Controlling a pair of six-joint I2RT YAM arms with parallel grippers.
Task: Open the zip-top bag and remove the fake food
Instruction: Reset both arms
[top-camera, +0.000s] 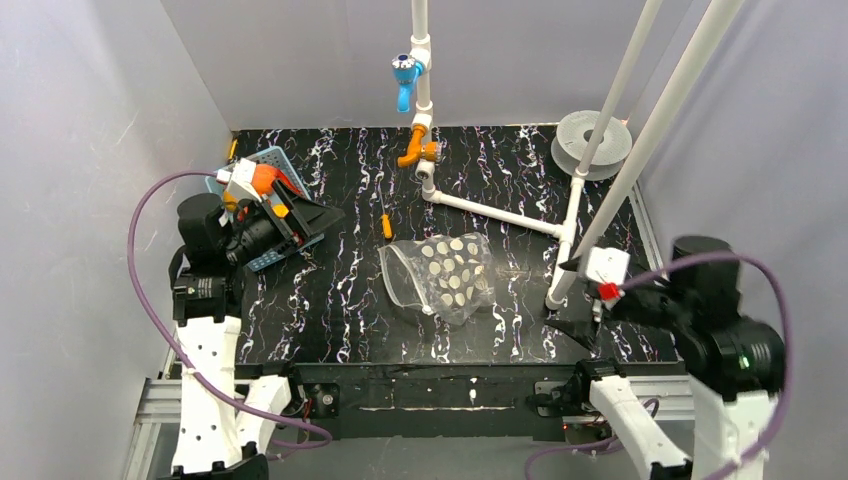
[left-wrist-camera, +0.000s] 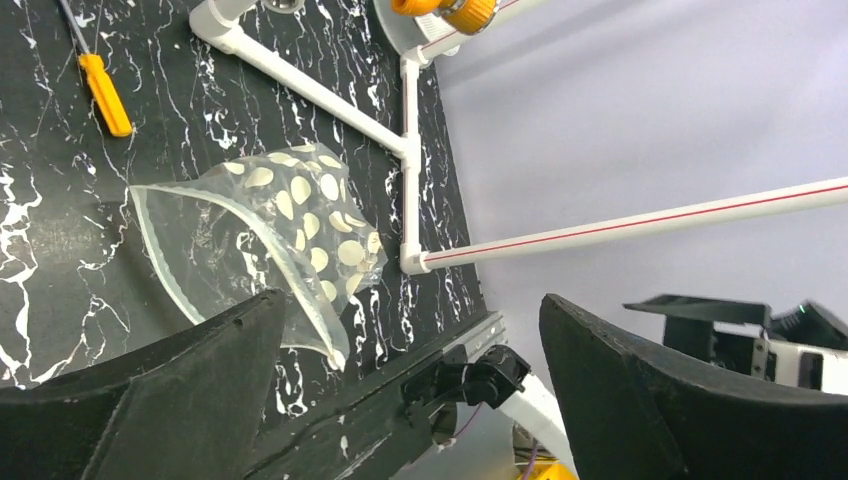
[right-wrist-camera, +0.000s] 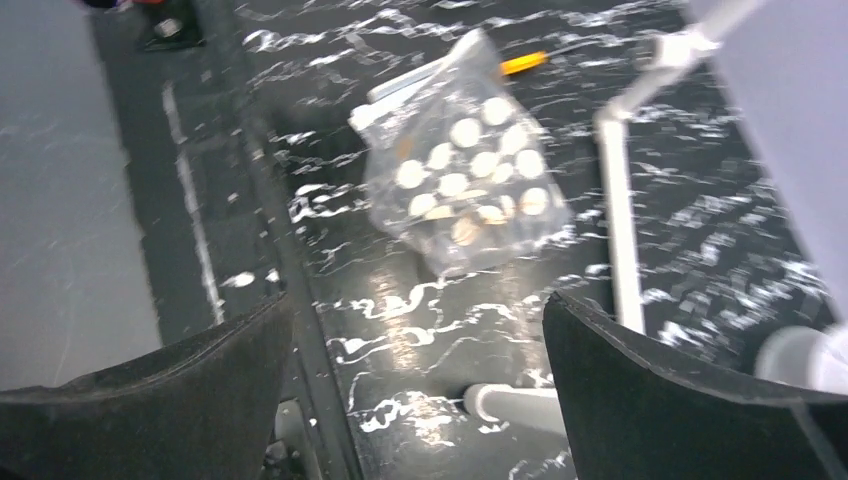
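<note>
The zip-top bag (top-camera: 440, 275) lies flat in the middle of the table, clear with white dots; it also shows in the left wrist view (left-wrist-camera: 270, 230) and the right wrist view (right-wrist-camera: 460, 170). I see nothing but dots inside it. Orange and red pieces of fake food (top-camera: 266, 179) show at the blue basket (top-camera: 270, 157), mostly hidden by my left arm. My left gripper (top-camera: 312, 220) (left-wrist-camera: 410, 390) hangs open just right of the basket, holding nothing. My right gripper (top-camera: 568, 300) (right-wrist-camera: 415, 390) is open and empty, well right of the bag near the front edge.
An orange-handled screwdriver (top-camera: 386, 225) lies just behind the bag. A white pipe (top-camera: 490, 212) runs across the table to an upright post (top-camera: 563, 262) close to my right gripper. A grey spool (top-camera: 590, 140) sits at the back right.
</note>
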